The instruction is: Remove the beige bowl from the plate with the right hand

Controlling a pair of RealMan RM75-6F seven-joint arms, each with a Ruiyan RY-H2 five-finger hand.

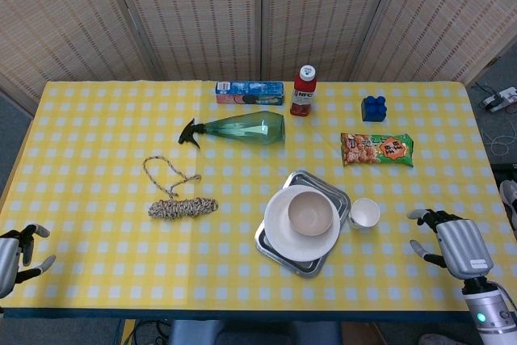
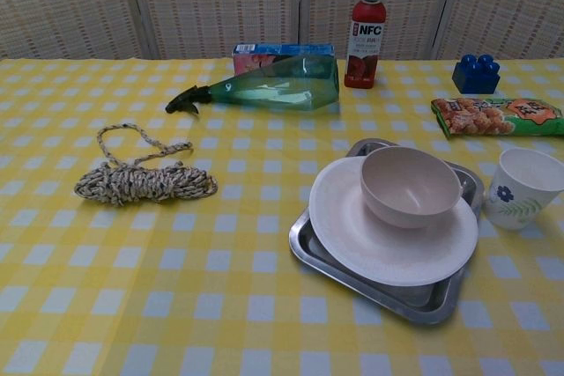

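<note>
The beige bowl (image 1: 311, 212) (image 2: 409, 186) stands upright on a round white plate (image 1: 284, 236) (image 2: 370, 239), toward the plate's far right side. The plate lies on a square metal tray (image 1: 303, 264) (image 2: 388, 292). My right hand (image 1: 451, 241) hovers at the table's front right corner, well to the right of the bowl, fingers apart and holding nothing. My left hand (image 1: 18, 252) sits at the front left edge, also with fingers spread and nothing in it. Neither hand shows in the chest view.
A white paper cup (image 1: 364, 213) (image 2: 523, 188) stands just right of the tray, between bowl and right hand. Farther back lie a snack packet (image 1: 376, 149), blue block (image 1: 373, 108), red juice bottle (image 1: 304, 90), green spray bottle (image 1: 242, 128), small box (image 1: 249, 92). A rope bundle (image 1: 182, 206) lies left.
</note>
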